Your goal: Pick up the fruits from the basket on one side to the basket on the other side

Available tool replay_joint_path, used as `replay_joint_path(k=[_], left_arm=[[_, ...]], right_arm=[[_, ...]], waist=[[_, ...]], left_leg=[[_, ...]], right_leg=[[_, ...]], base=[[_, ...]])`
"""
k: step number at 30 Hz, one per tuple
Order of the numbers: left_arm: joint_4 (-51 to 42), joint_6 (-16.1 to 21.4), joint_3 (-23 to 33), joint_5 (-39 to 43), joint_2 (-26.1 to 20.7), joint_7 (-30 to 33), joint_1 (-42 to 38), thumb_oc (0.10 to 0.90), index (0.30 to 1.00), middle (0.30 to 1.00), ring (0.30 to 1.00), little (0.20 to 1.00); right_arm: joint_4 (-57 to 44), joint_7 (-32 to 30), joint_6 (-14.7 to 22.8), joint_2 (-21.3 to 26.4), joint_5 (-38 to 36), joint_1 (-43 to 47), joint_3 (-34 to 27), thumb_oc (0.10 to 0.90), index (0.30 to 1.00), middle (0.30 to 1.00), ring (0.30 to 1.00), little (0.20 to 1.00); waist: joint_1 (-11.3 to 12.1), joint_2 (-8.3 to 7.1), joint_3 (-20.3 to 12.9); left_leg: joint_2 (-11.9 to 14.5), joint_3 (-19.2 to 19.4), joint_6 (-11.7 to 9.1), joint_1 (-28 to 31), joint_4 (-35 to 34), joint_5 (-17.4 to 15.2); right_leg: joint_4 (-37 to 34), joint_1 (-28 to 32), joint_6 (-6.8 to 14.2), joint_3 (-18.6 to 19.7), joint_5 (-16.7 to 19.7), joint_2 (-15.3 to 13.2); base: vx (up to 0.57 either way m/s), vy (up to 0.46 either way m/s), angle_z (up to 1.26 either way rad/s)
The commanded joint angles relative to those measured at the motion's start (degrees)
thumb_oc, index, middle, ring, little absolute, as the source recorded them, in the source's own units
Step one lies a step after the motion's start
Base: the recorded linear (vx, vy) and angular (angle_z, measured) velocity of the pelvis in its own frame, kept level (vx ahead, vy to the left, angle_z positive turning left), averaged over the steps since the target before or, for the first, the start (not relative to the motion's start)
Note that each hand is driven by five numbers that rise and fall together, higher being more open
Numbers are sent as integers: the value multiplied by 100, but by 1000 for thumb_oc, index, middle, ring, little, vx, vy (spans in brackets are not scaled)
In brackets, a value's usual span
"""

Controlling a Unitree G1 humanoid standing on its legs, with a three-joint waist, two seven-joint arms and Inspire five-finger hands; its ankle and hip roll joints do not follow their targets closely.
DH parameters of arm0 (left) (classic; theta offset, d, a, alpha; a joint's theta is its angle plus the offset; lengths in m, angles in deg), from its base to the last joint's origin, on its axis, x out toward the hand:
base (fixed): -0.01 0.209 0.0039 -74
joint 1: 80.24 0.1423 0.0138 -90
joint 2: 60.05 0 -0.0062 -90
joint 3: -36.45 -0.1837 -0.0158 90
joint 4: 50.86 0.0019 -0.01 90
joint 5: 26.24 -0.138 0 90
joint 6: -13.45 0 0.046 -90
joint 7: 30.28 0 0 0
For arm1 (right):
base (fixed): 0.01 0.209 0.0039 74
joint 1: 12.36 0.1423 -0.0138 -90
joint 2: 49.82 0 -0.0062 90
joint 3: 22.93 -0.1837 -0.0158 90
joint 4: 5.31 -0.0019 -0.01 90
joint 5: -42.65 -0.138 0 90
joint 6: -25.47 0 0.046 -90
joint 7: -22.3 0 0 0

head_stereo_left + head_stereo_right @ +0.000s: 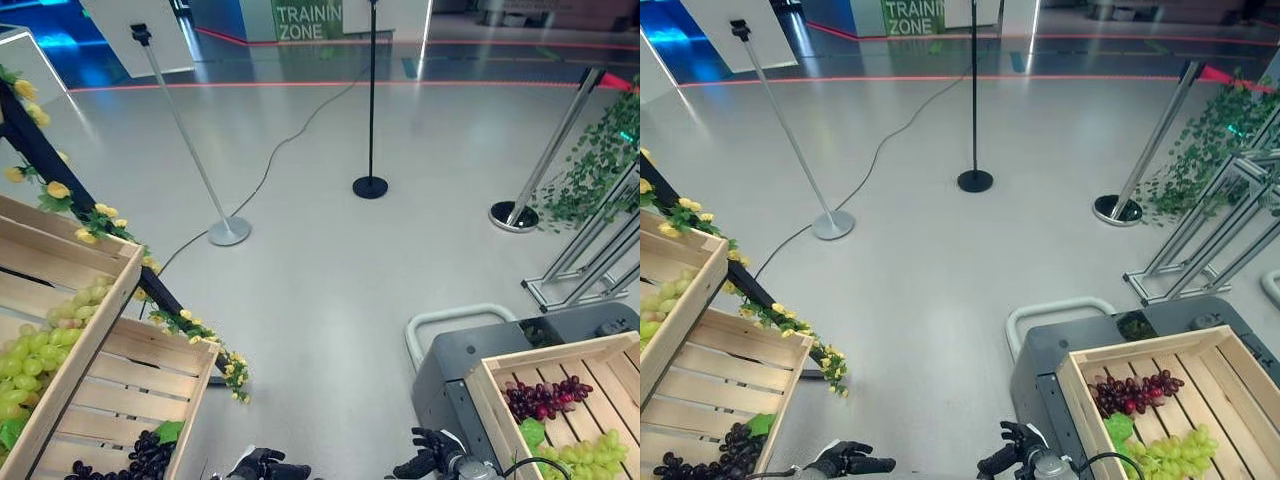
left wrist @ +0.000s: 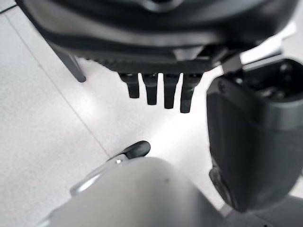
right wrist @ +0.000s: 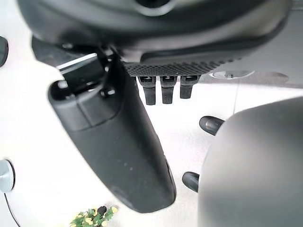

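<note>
On the far left stood an upper wooden crate (image 1: 95, 320) holding green grapes (image 1: 30, 365). Just beside and below it sat a lower wooden crate (image 1: 140, 385) with a bunch of dark grapes (image 1: 140, 462) and a green leaf (image 1: 168, 431) at its near end. A dark bar wound with a garland of yellow flowers (image 1: 110, 225) ran diagonally behind both crates.

At the bottom edge of the head views, the left hand (image 1: 265, 466) hung low over the grey floor (image 1: 320, 260), near the lower crate but apart from it. Its wrist view showed the fingers (image 2: 158, 92) straight and spread from the thumb, holding nothing. The right hand (image 1: 432, 452) was just to the right of it, near the corner of the right-hand crate, likewise empty, with its fingers (image 3: 163, 90) extended and thumb apart.

On the right, a third wooden crate (image 1: 545, 355) rested on a grey cart (image 1: 470, 360) with a pale handle (image 1: 455, 315). It contained red grapes (image 1: 545, 397) and, nearer the robot, green grapes (image 1: 590, 455) with a leaf (image 1: 531, 431) between the two bunches.

Farther off on the floor stood a silver stanchion (image 1: 228, 230), a black stanchion (image 1: 370, 186) and, at right, a chrome stanchion (image 1: 514, 215) beside hanging green ivy (image 1: 600, 160).
</note>
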Motion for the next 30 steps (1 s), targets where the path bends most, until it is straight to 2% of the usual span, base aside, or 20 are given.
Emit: replay_joint_path(k=[1, 2, 4, 5, 6, 8, 9, 10, 13, 14, 17, 18, 19, 21, 22, 24, 27, 30], left_arm=[[91, 610, -27, 181, 327, 371, -519, 800, 900, 900, 900, 900], [100, 832, -4, 321, 347, 550, -511, 800, 900, 900, 900, 900], [62, 1013, 126, 431, 359, 744, -449, 800, 900, 900, 900, 900], [55, 1065, 169, 468, 358, 772, -424, 800, 900, 900, 900, 900], [51, 1120, 247, 555, 353, 802, -388, 800, 900, 900, 900, 900], [40, 1183, 297, 722, 318, 836, -396, 800, 900, 900, 900, 900], [39, 1176, 291, 710, 312, 824, -404, 800, 900, 900, 900, 900], [47, 1094, 278, 517, 326, 835, -563, 800, 900, 900, 900, 900], [47, 993, 130, 595, 357, 915, -712, 800, 900, 900, 900, 900], [25, 1048, 118, 837, 328, 907, -715, 800, 900, 900, 900, 900], [-59, 1013, 137, 960, 245, 919, -721, 800, 900, 900, 900, 900], [-69, 1017, 143, 1004, 172, 973, -688, 800, 900, 900, 900, 900], [-44, 1033, 210, 1029, 142, 1028, -656, 800, 900, 900, 900, 900], [-1, 1065, 357, 1082, 69, 1122, -637, 800, 900, 900, 900, 900], [0, 1054, 405, 1130, 0, 1133, -639, 800, 900, 900, 900, 900], [6, 996, 531, 1271, -74, 1129, -642, 800, 900, 900, 900, 900], [-158, 1093, 680, 1368, -53, 1150, -528, 800, 900, 900, 900, 900], [-348, 1242, 493, 727, -17, 1314, -475, 800, 900, 900, 900, 900]], right_arm=[[-17, -287, 399, 111, 92, 380, 239, 800, 900, 900, 900, 900], [-95, -414, 438, 184, 295, 337, 284, 800, 900, 900, 900, 900], [-157, -542, 502, 242, 512, 272, 357, 800, 900, 900, 900, 900], [-161, -579, 529, 256, 535, 258, 369, 800, 900, 900, 900, 900], [-161, -612, 606, 274, 558, 255, 383, 800, 900, 900, 900, 900], [-191, -779, 918, 250, 492, 330, 412, 800, 900, 900, 900, 900], [-194, -819, 970, 248, 471, 343, 417, 800, 900, 900, 900, 900], [-240, -1000, 1198, 265, 459, 461, 390, 800, 900, 900, 900, 900], [-343, -1332, 1502, 349, 303, 524, 284, 800, 900, 900, 900, 900], [-477, -1405, 1757, 395, 324, 466, 172, 800, 900, 900, 900, 900], [-789, -1470, 2006, 460, 423, 324, 114, 800, 900, 900, 900, 900], [-1018, -1513, 2251, 497, 415, 266, 106, 800, 900, 900, 900, 900], [-1143, -1502, 2408, 494, 492, 305, 98, 800, 900, 900, 900, 900], [-1504, -1432, 2565, 530, 388, 404, 144, 800, 900, 900, 900, 900], [-1718, -1380, 2736, 565, 223, 466, 162, 800, 900, 900, 900, 900], [-2185, -1457, 2986, 640, 221, 547, 184, 800, 900, 900, 900, 900], [-3093, -1897, 2992, 795, 27, 538, 99, 800, 900, 900, 900, 900], [-3859, -2280, 3169, 1029, 39, 517, -224, 800, 900, 900, 900, 900]], waist=[[-233, -291, 342], [-224, -351, 472], [-194, -385, 581], [-177, -379, 609], [-144, -369, 654], [-52, -323, 753], [-40, -322, 767], [-26, -349, 825], [-151, -305, 771], [-255, -256, 785], [-327, -239, 795], [-284, -249, 816], [-187, -261, 864], [-72, -301, 982], [-39, -344, 1070], [-24, -385, 1112], [-75, -443, 1117], [-94, -512, 1177]], left_leg=[[-472, 177, 174, -295, 1551, -669], [-463, 6, 13, -866, 2631, -207], [-534, -232, 14, -1241, 2968, -77], [-532, -294, 16, -1285, 2917, -55], [-538, -440, 20, -1289, 2619, 9], [-514, -873, 13, -1262, 1388, 216], [-514, -903, 11, -1256, 1283, 237], [-618, -973, 88, -1415, 1116, 174], [-609, -834, 141, -1255, 871, 30], [-626, -810, 183, -1056, 726, -20], [-660, -766, 263, -992, 656, -60], [-619, -628, 275, -1071, 710, -74], [-533, -402, 254, -1079, 741, -61], [-386, -68, 229, -1053, 746, -78], [-330, 46, 210, -995, 725, -120], [-202, 251, 155, -948, 683, -171], [-161, 302, 121, -1074, 913, -232], [-119, 388, 55, -1340, 1250, -264]], right_leg=[[381, -13, -20, 178, 114, -248], [404, -16, -147, 155, 155, -259], [445, -21, -157, 307, 203, -272], [451, -10, -144, 370, 208, -266], [451, 15, -92, 523, 209, -256], [412, 39, 14, 998, 213, -145], [407, 47, 20, 1037, 214, -135], [321, -2, 52, 1275, 226, -122], [356, -239, 171, 1256, 236, -248], [513, -399, 251, 1229, 233, -294], [697, -594, 267, 1206, 198, -290], [973, -757, 266, 936, 74, -329], [1235, -876, 335, 409, 15, -468], [1407, -1057, 435, -132, 176, -747], [1272, -1101, 485, -294, 251, -813], [967, -970, 465, -321, 256, -832], [867, -941, 426, -237, 230, -780], [844, -944, 407, -333, 237, -822]], base=[[23, -65, -23], [27, -47, -17], [65, 14, -18], [122, 111, -32], [156, 191, -60], [121, 208, -85], [0, 180, -100], [-40, 204, -91], [8, 246, -95], [79, 209, -94], [18, 118, -98], [-83, 36, -69], [-123, 7, -47], [-132, -79, -100], [-88, -146, -117], [-7, -157, -72], [23, -141, -10], [-24, -88, 4]])
